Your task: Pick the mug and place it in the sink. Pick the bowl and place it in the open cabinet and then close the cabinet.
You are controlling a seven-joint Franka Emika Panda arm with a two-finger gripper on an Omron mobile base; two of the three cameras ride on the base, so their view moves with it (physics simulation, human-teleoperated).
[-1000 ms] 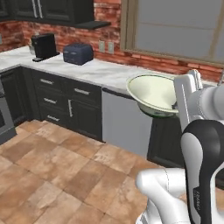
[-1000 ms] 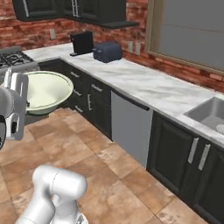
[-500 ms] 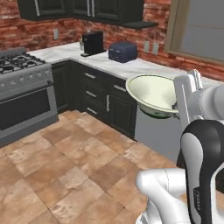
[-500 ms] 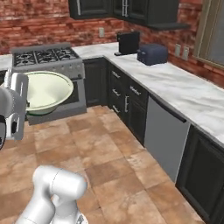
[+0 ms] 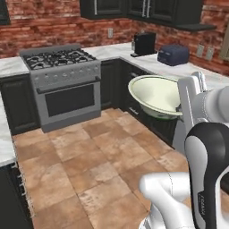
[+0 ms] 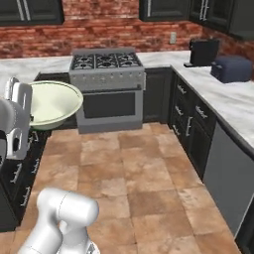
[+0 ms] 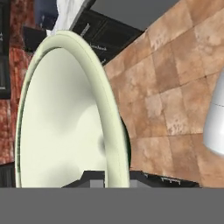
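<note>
**A:** Start close in: what's the claw (image 7: 111, 177) doing?

**B:** Clamped on the rim of the bowl (image 5: 157, 95). In the hand view both dark finger tips (image 7: 92, 178) sit at the bottom with the pale cream rim pinched between them, jaws nearly shut on that thin edge. The bowl (image 7: 65, 113) stands on edge there, hollow side facing left.

**A:** And from the base cameras?

**B:** Bowl's in the air, carried out in front of the white arm (image 5: 203, 147), tilted, well above the floor. In the right base view it (image 6: 49, 101) hangs at the left, beside the arm's wrist (image 6: 17, 116).

**A:** What's under it?

**B:** Terracotta tile floor (image 5: 85, 165), brownish-orange squares with pale grout, bare across the middle of the room.

**A:** Further out?

**B:** Dark charcoal lower cabinets (image 6: 191, 124) with short silver handles run along the right, topped by a white marbled countertop (image 6: 228, 101). Past the bowl, a grey steel range (image 5: 67, 87) with an oven door and black burner grates sits against the back wall.

**A:** Anything on the countertop?

**B:** A black coffee machine (image 5: 144, 43) in the corner and a dark blue toaster (image 5: 173, 54) just along from it.

**A:** And the very back?

**B:** Red brick wall (image 6: 104, 22), a white outlet (image 5: 109, 32) on it, dark upper cabinets (image 5: 134, 9) above.
</note>
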